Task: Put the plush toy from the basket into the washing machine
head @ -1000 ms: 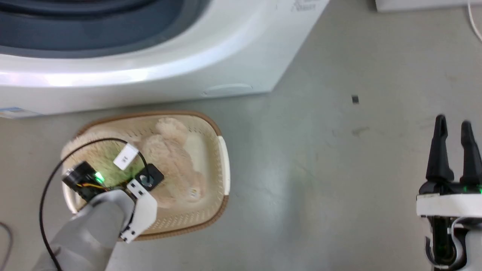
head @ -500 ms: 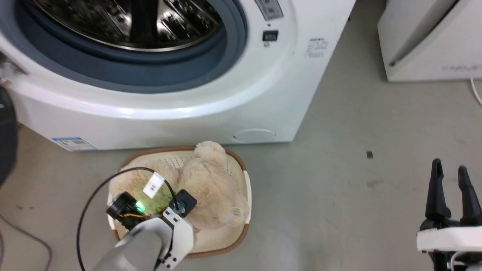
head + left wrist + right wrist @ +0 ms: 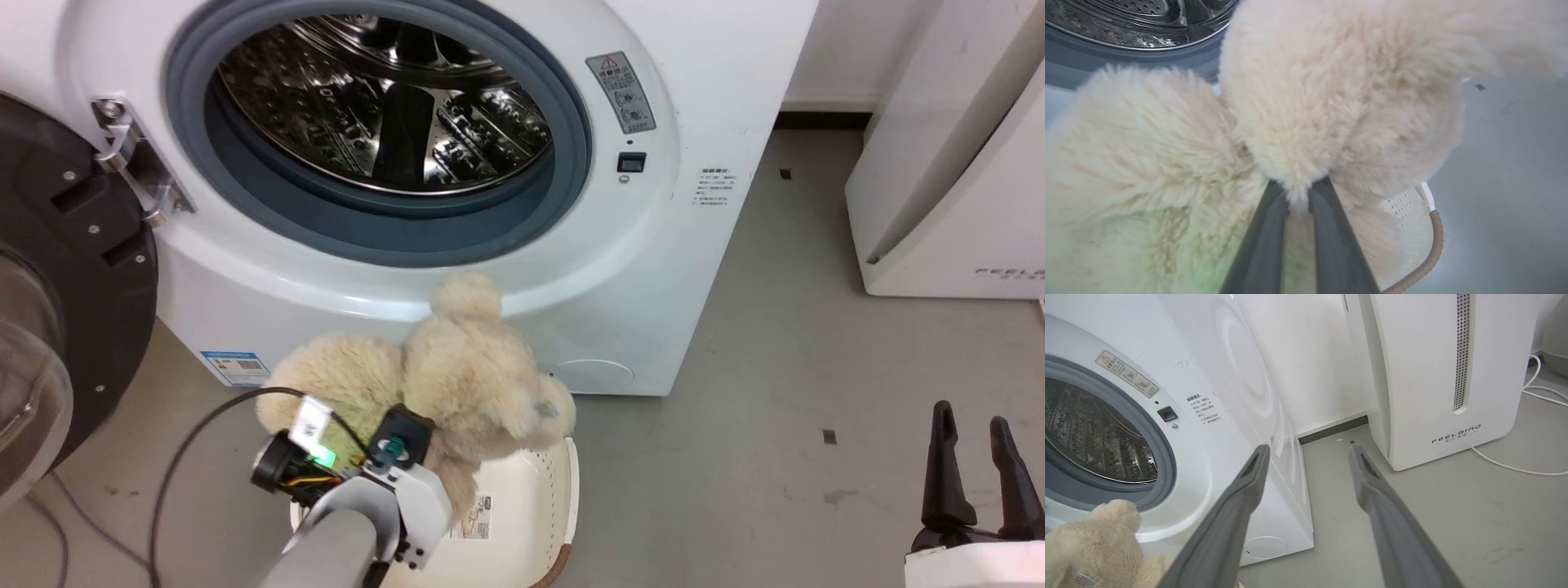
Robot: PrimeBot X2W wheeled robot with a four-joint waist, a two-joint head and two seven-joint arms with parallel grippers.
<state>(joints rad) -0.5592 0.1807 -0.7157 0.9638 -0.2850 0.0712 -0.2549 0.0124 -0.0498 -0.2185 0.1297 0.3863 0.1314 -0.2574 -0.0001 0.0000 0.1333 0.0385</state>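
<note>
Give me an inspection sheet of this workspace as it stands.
Surface: grey floor, faintly stained.
Job's things: plush toy held over the basket, before the washing machine; its door stands open.
Clutter: small dark scrap on the floor.
Grippers: left gripper shut on the plush toy; right gripper open, holding nothing.
Cables: black cable loops by the left wrist; white cable lies beside the white FEELBIRD appliance.
Surroundings: that appliance stands right of the washing machine.

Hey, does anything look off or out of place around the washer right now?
Nothing spilled or broken. The plush toy dangles lopsided from the left end effector, pinched by a tuft, above the basket in front of the open washing machine.
</note>
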